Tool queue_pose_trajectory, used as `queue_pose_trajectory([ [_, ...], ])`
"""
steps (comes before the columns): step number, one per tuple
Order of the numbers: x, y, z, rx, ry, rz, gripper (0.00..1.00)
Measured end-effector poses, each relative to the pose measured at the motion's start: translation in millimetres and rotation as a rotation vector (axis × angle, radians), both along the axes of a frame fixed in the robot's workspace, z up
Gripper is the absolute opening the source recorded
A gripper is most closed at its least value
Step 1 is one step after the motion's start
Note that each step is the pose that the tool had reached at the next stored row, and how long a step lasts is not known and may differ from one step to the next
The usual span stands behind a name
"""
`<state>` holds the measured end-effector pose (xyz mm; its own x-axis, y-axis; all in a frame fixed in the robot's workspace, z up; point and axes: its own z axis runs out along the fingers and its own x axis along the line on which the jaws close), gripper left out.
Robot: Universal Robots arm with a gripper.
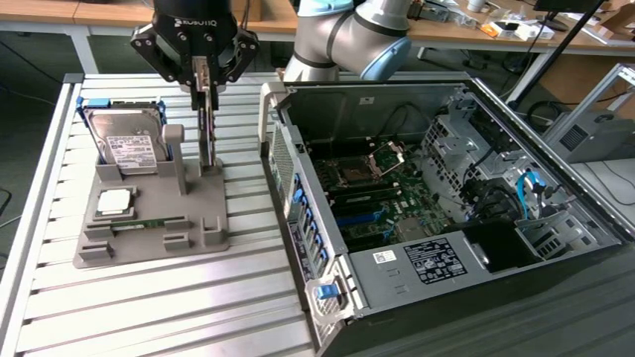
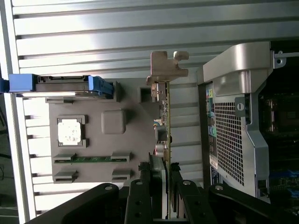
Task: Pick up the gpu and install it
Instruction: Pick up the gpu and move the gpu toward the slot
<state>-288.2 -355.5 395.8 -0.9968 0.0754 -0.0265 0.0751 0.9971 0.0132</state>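
Claw (image 1: pixel 204 83) (image 2: pixel 166 170) part-closed, clamped on top edge of gpu (image 1: pixel 207 134) (image 2: pixel 163 116), upright directly below in grey holder (image 1: pixel 149 230). Wrist view: silvery bracket (image 2: pixel 166 67) at card's end away from claw. Exterior: open PC case (image 1: pixel 436 186) beside claw.

The gpu (image 1: pixel 207 137) stands upright on the holder (image 1: pixel 198 212) beside the computer case (image 1: pixel 282 160).

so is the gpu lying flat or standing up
Upright, on edge: the gpu stands vertical in the grey holder, with the pincer closed around its top edge.
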Motion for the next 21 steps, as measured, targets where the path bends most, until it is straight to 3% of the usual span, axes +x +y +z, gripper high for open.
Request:
queue_pose_trajectory([
  [21, 0.0, 0.0, 9.4, 0.0006, 0.0, 0.0, 0.27],
])
